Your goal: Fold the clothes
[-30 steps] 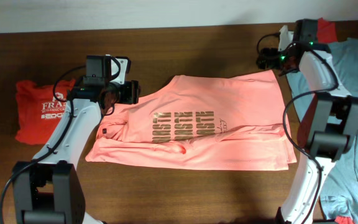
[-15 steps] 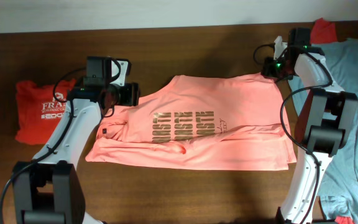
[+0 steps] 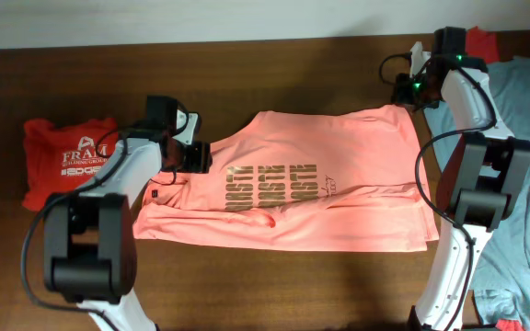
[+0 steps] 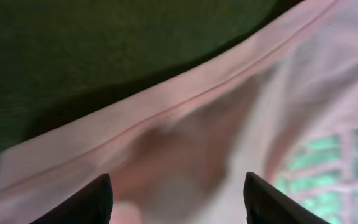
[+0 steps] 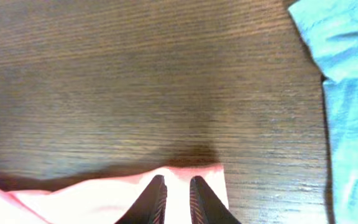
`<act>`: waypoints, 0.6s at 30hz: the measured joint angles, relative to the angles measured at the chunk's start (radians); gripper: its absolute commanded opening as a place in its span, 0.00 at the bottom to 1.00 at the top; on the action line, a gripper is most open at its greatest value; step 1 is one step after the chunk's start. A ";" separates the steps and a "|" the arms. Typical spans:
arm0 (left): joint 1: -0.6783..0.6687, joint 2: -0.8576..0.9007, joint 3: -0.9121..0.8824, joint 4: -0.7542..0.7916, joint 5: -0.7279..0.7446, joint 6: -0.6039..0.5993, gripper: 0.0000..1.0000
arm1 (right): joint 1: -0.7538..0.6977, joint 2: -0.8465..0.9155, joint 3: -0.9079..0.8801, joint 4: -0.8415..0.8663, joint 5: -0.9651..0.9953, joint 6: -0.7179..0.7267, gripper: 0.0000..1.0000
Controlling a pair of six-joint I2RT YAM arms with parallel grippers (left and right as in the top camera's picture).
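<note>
The salmon-pink shirt (image 3: 293, 184) with dark lettering lies spread flat mid-table. My right gripper (image 3: 405, 92) is at its far right corner. In the right wrist view the gripper (image 5: 174, 200) is nearly shut over that corner of the pink shirt (image 5: 104, 202), with a strip of cloth showing between the narrow fingers. My left gripper (image 3: 196, 154) hovers over the shirt's left end. In the left wrist view the gripper (image 4: 179, 205) is open, its fingertips (image 4: 98, 199) spread wide just above a pink hem (image 4: 185, 106). The red shirt (image 3: 63, 165) lies folded at far left. The grey-blue shirt (image 3: 523, 129) lies at right.
The grey-blue shirt (image 5: 350, 93) reaches close to the pink shirt's far right corner on its right. Something red (image 3: 481, 41) peeks out behind the right arm. Bare dark wood table (image 3: 293, 83) runs along the back, and more of it lies in front of the pink shirt.
The right gripper has nearly closed over the pink shirt's far right corner. The left gripper has moved down and nearer, onto the shirt's left end, still open.
</note>
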 measured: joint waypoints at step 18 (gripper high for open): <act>0.000 0.056 0.024 0.028 0.004 0.004 0.67 | -0.002 0.000 0.132 -0.109 0.083 -0.009 0.48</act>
